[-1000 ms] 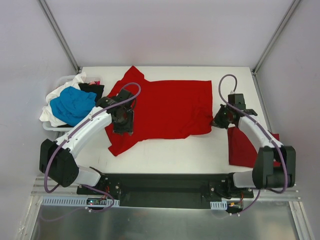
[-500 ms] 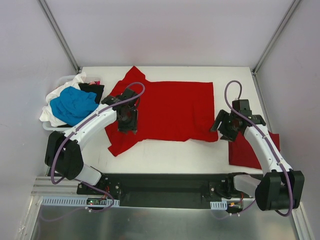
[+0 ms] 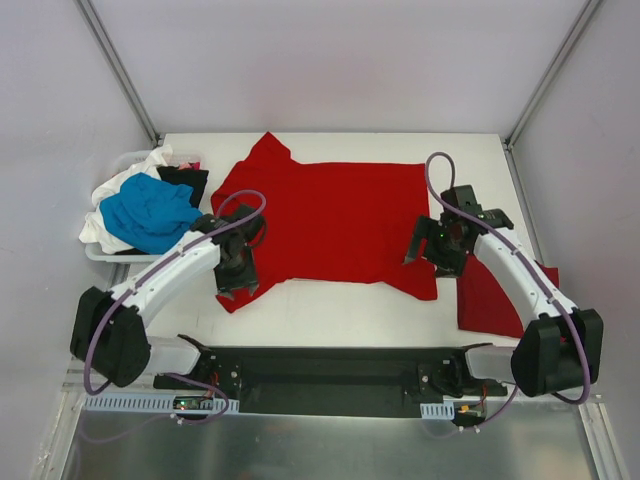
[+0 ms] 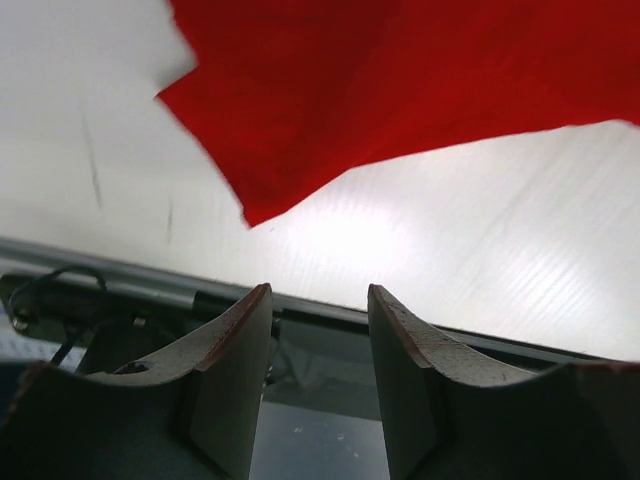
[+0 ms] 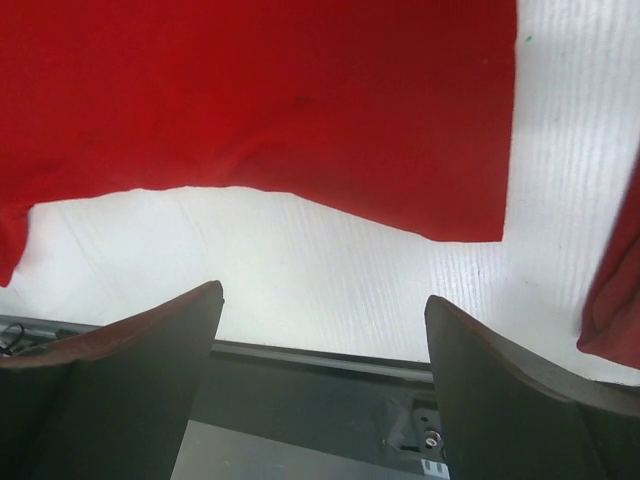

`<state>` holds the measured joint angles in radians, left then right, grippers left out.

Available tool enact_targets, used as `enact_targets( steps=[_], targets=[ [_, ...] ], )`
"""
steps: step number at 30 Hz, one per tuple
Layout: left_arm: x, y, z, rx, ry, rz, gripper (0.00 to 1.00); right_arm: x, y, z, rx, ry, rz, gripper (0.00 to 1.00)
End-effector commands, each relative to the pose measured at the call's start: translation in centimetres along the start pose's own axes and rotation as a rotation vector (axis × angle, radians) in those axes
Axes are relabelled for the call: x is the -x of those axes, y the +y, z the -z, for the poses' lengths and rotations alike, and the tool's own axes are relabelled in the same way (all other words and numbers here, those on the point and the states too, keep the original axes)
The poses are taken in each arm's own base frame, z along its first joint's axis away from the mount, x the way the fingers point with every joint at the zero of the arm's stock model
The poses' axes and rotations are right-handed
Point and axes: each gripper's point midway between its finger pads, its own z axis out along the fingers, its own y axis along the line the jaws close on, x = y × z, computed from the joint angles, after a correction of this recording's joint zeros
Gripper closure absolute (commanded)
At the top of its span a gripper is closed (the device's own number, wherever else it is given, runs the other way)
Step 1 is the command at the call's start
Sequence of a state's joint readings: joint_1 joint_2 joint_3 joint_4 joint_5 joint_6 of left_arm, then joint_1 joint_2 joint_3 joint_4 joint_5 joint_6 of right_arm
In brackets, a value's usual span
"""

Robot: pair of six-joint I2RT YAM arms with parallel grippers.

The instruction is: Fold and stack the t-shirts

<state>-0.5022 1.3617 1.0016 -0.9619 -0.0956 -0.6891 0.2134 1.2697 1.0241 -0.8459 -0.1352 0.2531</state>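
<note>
White table top (image 3: 330, 308) fills the overhead view, walled by pale panels, and a red t-shirt (image 3: 330, 222) lies spread flat across its middle, one sleeve pointing to the far left corner. At the left edge a white bin (image 3: 100, 254) holds a heap of shirts, a blue one (image 3: 145, 212) on top with white and black (image 3: 186, 180) cloth around it. At the right edge, near side, a folded red shirt (image 3: 488, 298) lies flat, partly under the right arm. The left gripper (image 3: 236, 280) hangs over the near left corner of the spread shirt, and the right gripper (image 3: 425, 258) over its near right corner. From the left wrist, the left gripper (image 4: 318, 295) shows its fingers apart with nothing between them, above bare table (image 4: 450, 250) just near of a pointed corner of the red t-shirt (image 4: 400, 90). From the right wrist, the right gripper (image 5: 323, 300) has its fingers spread wide and empty, above bare table (image 5: 300, 265); the red t-shirt's (image 5: 260, 90) near hem and square corner lie beyond them, and the folded red shirt (image 5: 615, 290) shows at the right edge.
</note>
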Motion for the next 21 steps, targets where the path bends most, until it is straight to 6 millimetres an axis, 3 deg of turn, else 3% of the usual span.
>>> enact_targets(
  steps=[1,6,11,15,18,19,21],
  targets=[
    [-3.4,4.4,1.2,0.137,0.031,0.156,0.57,-0.9,0.9,-0.8,0.017,0.041,0.049,0.14],
    [-5.8,7.1,1.2,0.229,0.075,0.174,0.56,-1.8,0.8,-1.2,0.027,0.065,0.073,0.14],
    [-7.1,8.2,0.1,0.295,0.128,0.169,0.55,-1.7,0.7,-0.5,0.028,0.050,0.106,0.14],
    [-4.8,5.8,0.2,0.229,0.090,0.172,0.55,-1.9,0.8,0.1,0.041,0.042,0.112,0.14],
    [-3.4,3.8,-0.4,0.148,0.066,0.161,0.60,-1.9,0.8,0.7,0.042,0.032,0.126,0.14],
    [-2.0,2.4,-0.6,0.061,-0.004,0.154,0.64,-1.9,0.7,0.9,0.041,0.027,0.131,0.14],
    [-1.4,2.1,-1.1,0.008,-0.069,0.156,0.65,-1.9,0.6,1.2,0.040,0.019,0.135,0.14]
  ],
)
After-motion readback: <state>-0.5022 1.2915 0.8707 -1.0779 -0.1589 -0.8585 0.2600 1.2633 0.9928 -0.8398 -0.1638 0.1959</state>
